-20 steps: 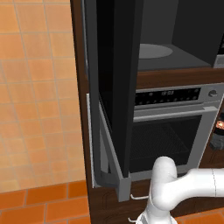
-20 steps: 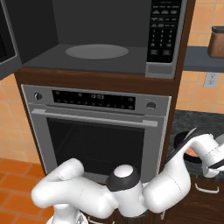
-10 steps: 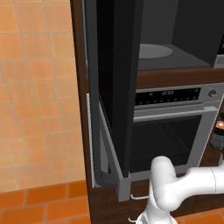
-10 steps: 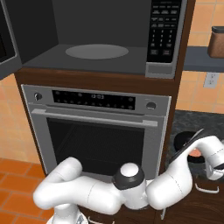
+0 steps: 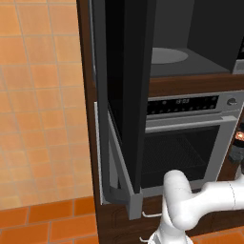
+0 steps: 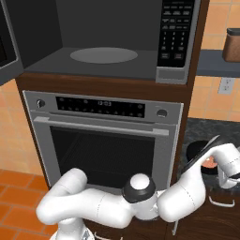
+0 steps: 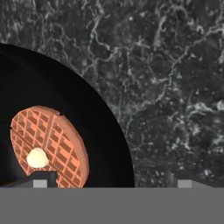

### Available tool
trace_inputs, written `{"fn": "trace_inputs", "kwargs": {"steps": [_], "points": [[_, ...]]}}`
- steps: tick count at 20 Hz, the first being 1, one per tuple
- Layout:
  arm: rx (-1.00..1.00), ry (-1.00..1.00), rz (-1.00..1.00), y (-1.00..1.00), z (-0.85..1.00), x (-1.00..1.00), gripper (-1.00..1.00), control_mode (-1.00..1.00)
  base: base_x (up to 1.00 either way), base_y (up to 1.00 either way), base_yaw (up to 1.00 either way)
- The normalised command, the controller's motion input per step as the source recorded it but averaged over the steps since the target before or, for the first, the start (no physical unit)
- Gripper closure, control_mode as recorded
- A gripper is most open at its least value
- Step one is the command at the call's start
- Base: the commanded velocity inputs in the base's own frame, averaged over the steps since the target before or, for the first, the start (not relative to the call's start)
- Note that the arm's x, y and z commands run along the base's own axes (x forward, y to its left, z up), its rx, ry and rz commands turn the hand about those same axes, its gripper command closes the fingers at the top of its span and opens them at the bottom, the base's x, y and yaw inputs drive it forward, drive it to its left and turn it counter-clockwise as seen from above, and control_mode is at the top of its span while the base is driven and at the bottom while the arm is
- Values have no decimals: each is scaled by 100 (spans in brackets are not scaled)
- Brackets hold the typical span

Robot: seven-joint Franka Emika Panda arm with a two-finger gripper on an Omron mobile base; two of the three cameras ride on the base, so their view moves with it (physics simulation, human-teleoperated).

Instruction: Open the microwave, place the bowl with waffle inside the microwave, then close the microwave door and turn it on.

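Note:
The microwave (image 6: 176, 37) stands open, its grey cavity holding a round turntable plate (image 6: 103, 55). The microwave door (image 5: 125, 95) is swung wide out to the left. The black bowl (image 7: 65, 109) sits on the dark speckled counter (image 7: 175, 87) with a round waffle (image 7: 50, 144) topped by a pat of butter. My gripper (image 7: 111, 181) hangs open just above it, one fingertip over the bowl's inside, the other over the counter, the bowl's rim between them. In the right base view the bowl (image 6: 199, 151) lies right of the oven, under my hand.
The silver oven (image 6: 105, 140) with bar handle sits below the microwave. A brown jar (image 6: 233, 44) stands on a shelf at upper right, above a wall outlet (image 6: 226, 84). The open door juts into the room on the left; orange tiled wall (image 5: 43, 95) beyond.
In the right base view my hand has shifted slightly right and down over the bowl. Microwave, door and bowl have not moved.

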Motion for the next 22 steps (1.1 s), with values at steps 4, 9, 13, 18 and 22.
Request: {"fn": "trace_inputs", "kwargs": {"steps": [4, 9, 13, 18, 22], "points": [[-12, 0, -8, 39, -29, 45, -100, -100, 0, 0, 0], [-14, 0, -8, 18, -37, 3, 100, -100, 0, 0, 0], [-8, 0, -8, 16, -17, 0, 100, -100, 0, 0, 0], [-2, -1, -7, 3, -9, 0, 100, -100, 0, 0, 0], [0, -12, -2, 0, 0, -13, 100, -100, 0, 0, 0]]}}
